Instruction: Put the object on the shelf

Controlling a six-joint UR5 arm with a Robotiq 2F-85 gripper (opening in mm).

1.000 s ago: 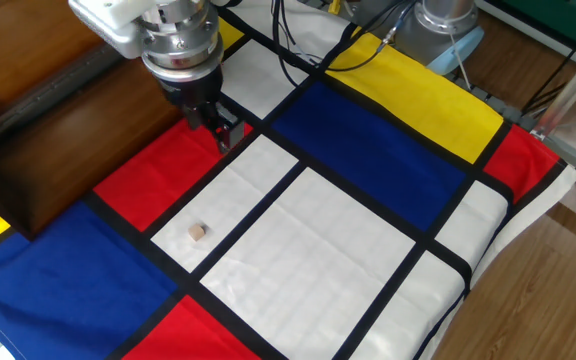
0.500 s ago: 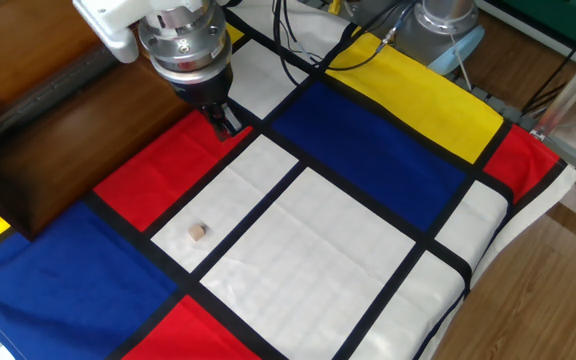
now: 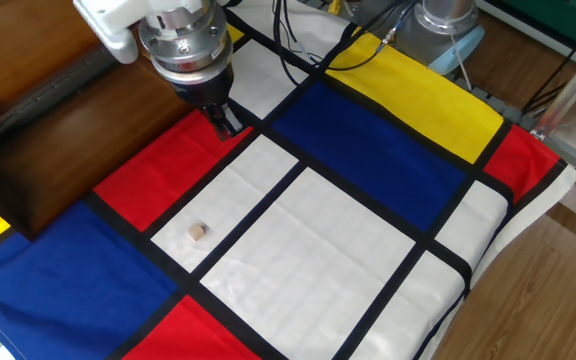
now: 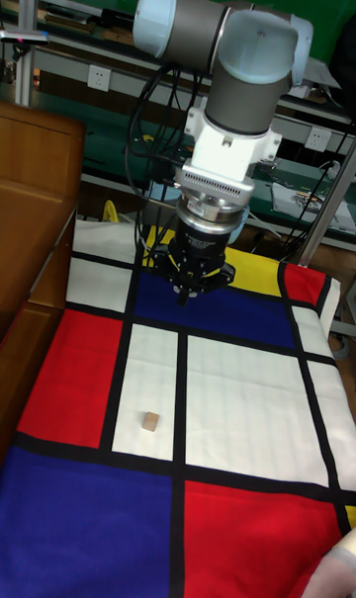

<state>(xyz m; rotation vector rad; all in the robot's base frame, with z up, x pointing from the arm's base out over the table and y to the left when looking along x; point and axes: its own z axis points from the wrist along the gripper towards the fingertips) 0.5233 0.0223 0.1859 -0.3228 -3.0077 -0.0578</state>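
Note:
The object, a tiny tan wooden cube [image 3: 198,232] [image 4: 149,421], lies alone on a white panel of the patterned cloth. The shelf [image 3: 58,120] [image 4: 30,222], dark brown polished wood, stands along the left side. My gripper [image 3: 224,123] [image 4: 184,298] hangs above the cloth near the corner where the red, white and blue panels meet. That puts it well behind the cube and apart from it. Its fingers are drawn together to a narrow tip with nothing between them.
A cloth of red, blue, yellow and white panels with black bands [image 3: 368,200] covers the table. Black cables [image 3: 298,40] trail behind the arm. The arm's base [image 3: 448,25] stands at the back right. The table's edge runs along the right [image 3: 508,260].
Over the first half second the gripper moved slightly up and back, and its fingers look narrower. It has since stayed still. The cube has not moved.

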